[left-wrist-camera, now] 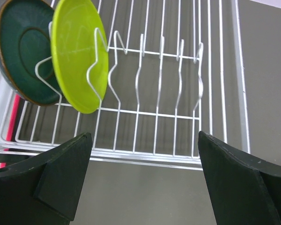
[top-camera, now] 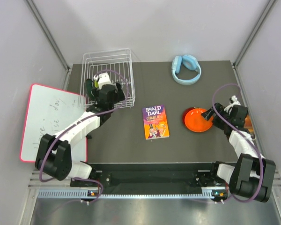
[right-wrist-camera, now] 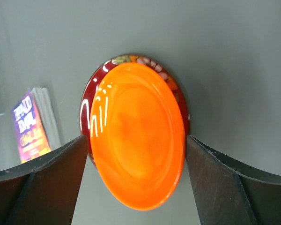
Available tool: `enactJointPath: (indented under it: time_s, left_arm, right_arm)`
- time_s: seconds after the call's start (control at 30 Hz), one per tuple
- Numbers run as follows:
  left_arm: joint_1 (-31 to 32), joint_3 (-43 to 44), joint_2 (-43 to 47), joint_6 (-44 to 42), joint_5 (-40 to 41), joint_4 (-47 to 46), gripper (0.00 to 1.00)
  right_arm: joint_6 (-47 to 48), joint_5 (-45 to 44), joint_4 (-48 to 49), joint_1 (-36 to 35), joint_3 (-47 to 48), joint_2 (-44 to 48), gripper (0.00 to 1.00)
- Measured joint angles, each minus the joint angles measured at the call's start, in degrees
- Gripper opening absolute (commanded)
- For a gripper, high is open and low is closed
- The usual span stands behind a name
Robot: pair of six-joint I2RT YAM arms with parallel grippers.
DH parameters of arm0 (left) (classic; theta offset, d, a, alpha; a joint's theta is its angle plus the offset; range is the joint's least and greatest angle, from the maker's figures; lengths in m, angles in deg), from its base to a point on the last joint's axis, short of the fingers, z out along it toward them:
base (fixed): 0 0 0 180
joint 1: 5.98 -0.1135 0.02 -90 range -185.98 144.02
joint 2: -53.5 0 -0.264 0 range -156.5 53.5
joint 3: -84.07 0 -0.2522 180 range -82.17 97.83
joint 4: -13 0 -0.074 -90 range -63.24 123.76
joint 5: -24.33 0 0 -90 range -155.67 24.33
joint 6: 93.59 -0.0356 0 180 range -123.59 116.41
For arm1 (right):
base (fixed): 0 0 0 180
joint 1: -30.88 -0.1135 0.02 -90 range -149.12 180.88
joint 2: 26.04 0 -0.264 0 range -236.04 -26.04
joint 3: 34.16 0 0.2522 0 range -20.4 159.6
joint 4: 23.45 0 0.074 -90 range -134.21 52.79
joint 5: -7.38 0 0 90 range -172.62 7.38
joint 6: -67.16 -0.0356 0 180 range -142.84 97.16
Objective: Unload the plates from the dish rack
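Observation:
The white wire dish rack (top-camera: 110, 56) stands at the table's back left. In its slots a dark green plate (left-wrist-camera: 18, 51) and a lime green plate (left-wrist-camera: 77, 51) stand upright side by side. My left gripper (left-wrist-camera: 145, 178) is open above the front part of the rack, with nothing between its fingers. On the right, an orange plate (right-wrist-camera: 138, 136) lies on top of a glossy red patterned plate (right-wrist-camera: 86, 101) on the table. My right gripper (right-wrist-camera: 136, 173) is open, its fingers on either side of the orange plate (top-camera: 196, 120) without gripping it.
A paperback book (top-camera: 155, 122) lies mid-table, left of the stacked plates. Blue headphones (top-camera: 186, 69) sit at the back right. A whiteboard with a red edge (top-camera: 47, 117) leans off the table's left side, beside the left arm.

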Motion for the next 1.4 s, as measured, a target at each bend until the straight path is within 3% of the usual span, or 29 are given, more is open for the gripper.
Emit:
enactJointPath:
  time_s: [0.3, 0.6, 0.8, 0.9, 1.03, 1.13, 1.23, 1.27, 1.3, 1.4]
  left_arm:
    - [-5.1, 0.1, 0.0, 0.5, -2.2, 0.5, 0.99]
    - [-9.4, 4.0, -3.0, 2.0, -2.1, 0.6, 0.99]
    - [-13.9, 5.6, -7.6, 2.1, -0.3, -0.6, 0.89]
    - [-14.8, 7.2, -10.7, 1.8, 0.4, -1.0, 0.78]
    - [-15.0, 10.2, -15.9, 1.3, 0.5, -3.0, 0.43]
    - [-15.0, 11.6, -18.7, 0.7, 0.9, -3.8, 0.36]
    - [-15.0, 13.2, -20.7, 0.1, 1.6, -4.0, 0.18]
    - [-15.0, 13.5, -21.2, -0.6, 1.9, -3.9, 0.04]
    - [-15.0, 13.6, -21.4, -1.4, 2.7, -3.6, 0.0]
    - [-15.4, 13.7, -21.6, -4.7, 3.0, -3.3, 0.0]
  right_arm:
    - [2.9, -7.7, -6.4, -3.5, 3.0, 1.6, 0.83]
    - [3.5, -8.7, -7.5, -4.9, 3.1, 1.2, 0.83]
    - [3.5, -8.2, -7.5, -4.9, 3.1, 1.2, 0.83]
    - [3.5, -7.7, -7.1, -4.9, 3.1, 0.5, 0.82]
    - [3.5, -7.0, -6.8, -4.9, 3.1, -1.7, 0.82]
    - [3.5, -6.8, -6.8, -4.9, 3.1, -2.1, 0.82]
    - [3.5, -6.8, -6.5, -4.9, 3.1, -2.1, 0.82]
    - [3.5, -6.8, -6.5, -4.9, 3.1, -2.1, 0.82]
    - [3.5, -6.8, -6.5, -4.9, 3.1, -2.1, 0.82]
    - [3.5, -6.8, -6.5, -4.9, 3.1, -2.1, 0.82]
